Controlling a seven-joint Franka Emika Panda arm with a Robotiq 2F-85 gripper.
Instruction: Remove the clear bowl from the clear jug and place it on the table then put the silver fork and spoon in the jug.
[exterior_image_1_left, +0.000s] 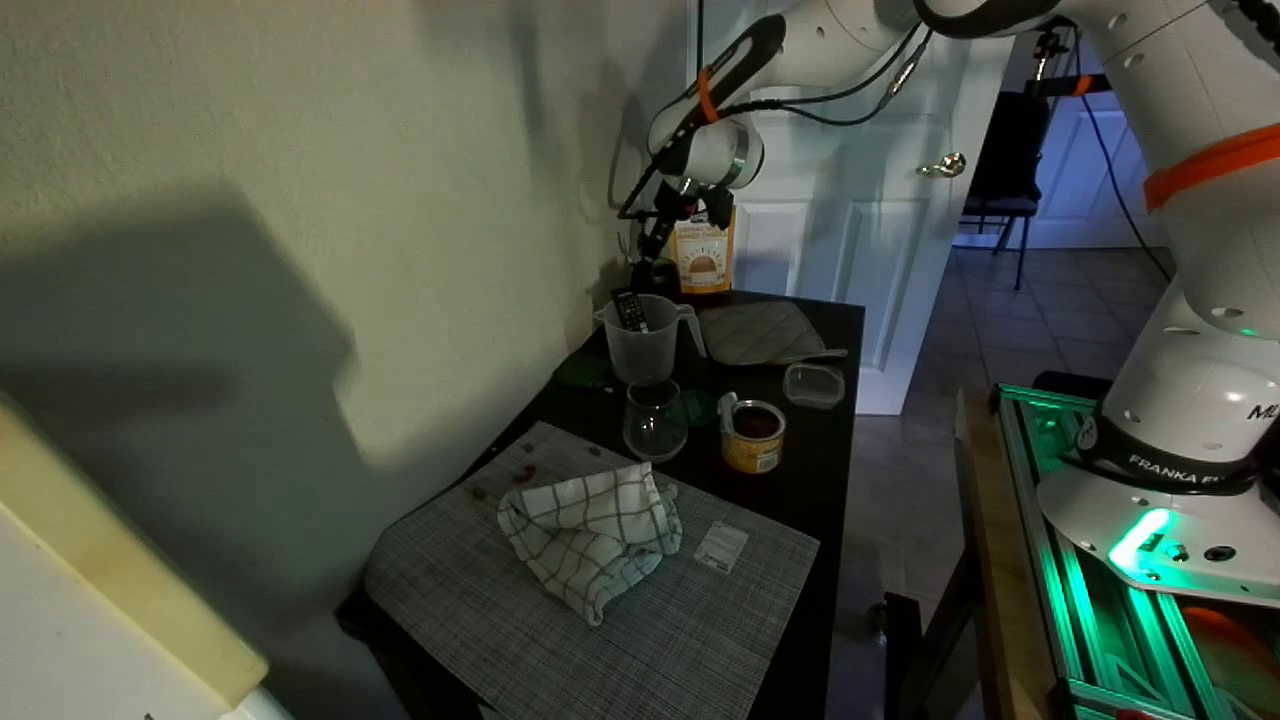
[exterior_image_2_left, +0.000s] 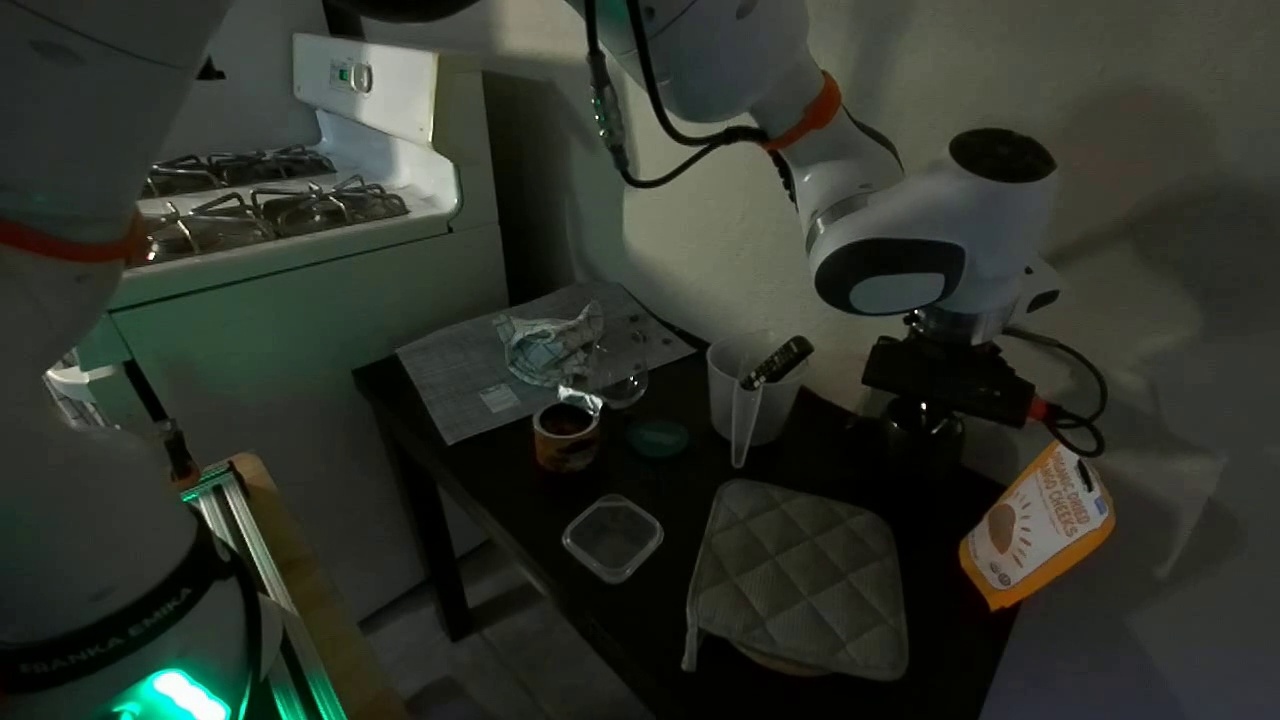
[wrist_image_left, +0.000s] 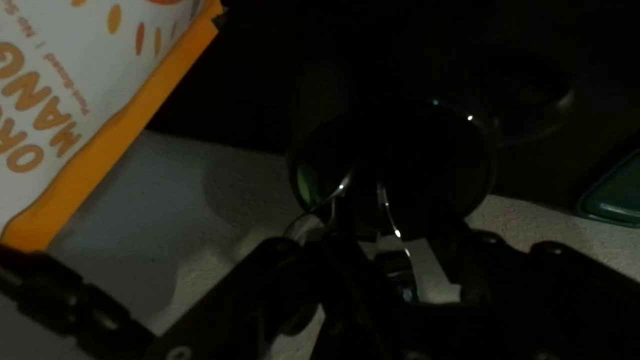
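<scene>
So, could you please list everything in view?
table: 1, black, by wall
clear jug: 1, colourless, on table
remote: 1, black, in clear jug
clear bowl: 1, colourless, on table
can: 1, orange-yellow, on table
drinking glass: 1, clear, near can
flat pieces: 2, green, on table
placemat: 1, grey, on table
checked cloth: 1, white, on placemat
quilted pad: 1, grey, on table
pouch: 1, orange-white, at table's end
vessel: 1, dark, near pouch
cutlery: 2 visible, silver, in vessel
stove: 1, white, beyond table
door: at least 1, white, beyond table
chair: 1, black, past door
arm: 1, white, over table
claw: 1, black, above vessel
</scene>
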